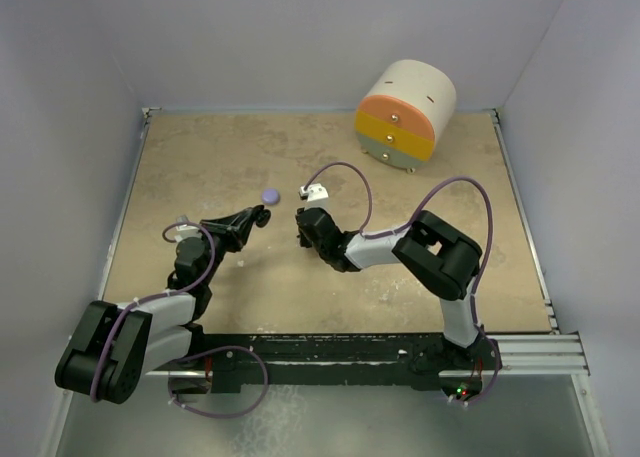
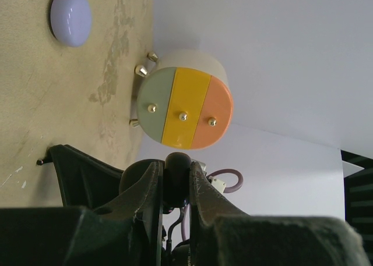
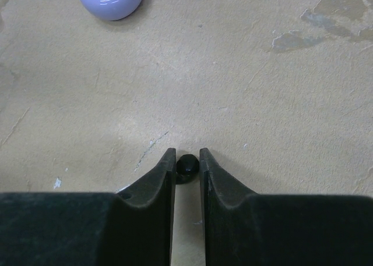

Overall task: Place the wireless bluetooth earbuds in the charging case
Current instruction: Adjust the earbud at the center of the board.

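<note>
The tan, scuffed table spreads out ahead of me. At its far edge a round drum of drawers lies on its side, showing orange, yellow and grey-green fronts with small brass knobs.

My two arms reach in towards the middle of the table, so their tips are near each other. My left gripper is turned on its side and raised off the surface. Its fingers are pressed together on a small dark rounded piece, which pokes out just past the tips. I cannot tell what that piece is.

My right gripper points down at the table with its fingertips on or just above the surface. The jaws are only narrowly apart.

A lavender puck lies flat on the table just beyond my left gripper. From my right wrist it is well ahead of the fingertips and off to the left, clear of both of them.

The black earbud, the smallest thing here, lies on the table right between my right fingertips, at their very ends. Each tip is against a side of it or just beside it. I cannot tell whether I am pinching it or only bracketing it.
</note>
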